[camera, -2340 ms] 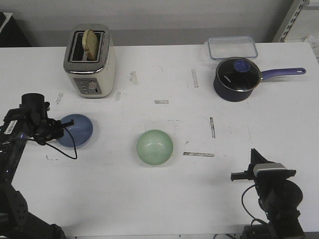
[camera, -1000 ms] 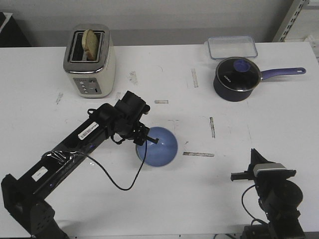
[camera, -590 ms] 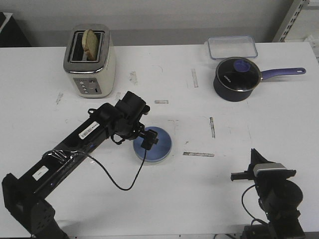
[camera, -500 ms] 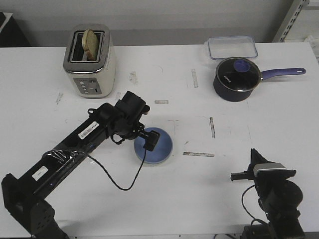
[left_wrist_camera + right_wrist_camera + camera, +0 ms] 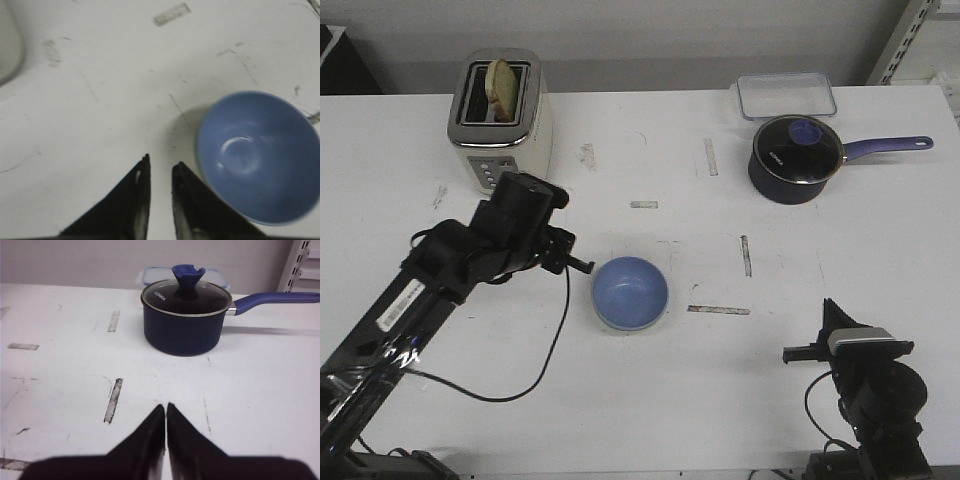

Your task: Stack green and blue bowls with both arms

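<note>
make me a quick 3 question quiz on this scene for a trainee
1. True or false: the left hand grips the blue bowl.
2. What stands in the toaster?
   A. a slice of bread
   B. a spoon
   C. nothing
3. Fill in: the saucepan has a ____ handle.

Key:
1. False. The hand is beside the bowl, apart from it, holding nothing.
2. A
3. Purple

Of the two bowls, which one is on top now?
The blue bowl is on top, open side up; it covers the green bowl, of which only a thin pale edge may show.
</note>
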Robot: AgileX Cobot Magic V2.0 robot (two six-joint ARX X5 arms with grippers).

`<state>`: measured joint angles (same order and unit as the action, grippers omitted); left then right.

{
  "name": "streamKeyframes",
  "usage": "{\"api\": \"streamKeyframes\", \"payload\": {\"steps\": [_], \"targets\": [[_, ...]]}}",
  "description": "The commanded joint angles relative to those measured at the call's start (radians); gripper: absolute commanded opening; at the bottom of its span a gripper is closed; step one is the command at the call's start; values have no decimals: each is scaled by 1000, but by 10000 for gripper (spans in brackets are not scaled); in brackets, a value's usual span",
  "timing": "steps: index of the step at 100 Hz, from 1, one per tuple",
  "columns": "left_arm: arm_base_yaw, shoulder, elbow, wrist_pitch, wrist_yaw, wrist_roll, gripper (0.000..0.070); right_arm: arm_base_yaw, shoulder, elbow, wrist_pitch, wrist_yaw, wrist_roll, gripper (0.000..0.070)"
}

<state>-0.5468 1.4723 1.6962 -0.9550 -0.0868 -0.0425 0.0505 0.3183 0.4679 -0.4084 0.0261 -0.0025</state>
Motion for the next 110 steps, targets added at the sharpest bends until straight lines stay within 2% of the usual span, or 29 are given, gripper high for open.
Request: {"api": "streamKeyframes", "payload": {"steps": [1,16,39,53,64,79,110], "targets": [[25,-43,10,23,-22,31,1,1,4,1,8,1,-2,0],[128,-211,-137,141,-21,85,1,1,4,1,11,1,-2,0],[327,-575,-587,430,-20,84,1,1,3,1,11,1,-2,0],[447,-789,-817,538,-20,88,1,1,3,1,11,1,-2,0],[528,-921,-950,568,-5,118,1,1,3,1,11,1,-2,0],[590,-1052,-1083,594,97,140,1,1,3,1,12,1,-2,0],[594,-1097,-1122,618,97,139,2,1,3,1,16,1,-2,0]]}}
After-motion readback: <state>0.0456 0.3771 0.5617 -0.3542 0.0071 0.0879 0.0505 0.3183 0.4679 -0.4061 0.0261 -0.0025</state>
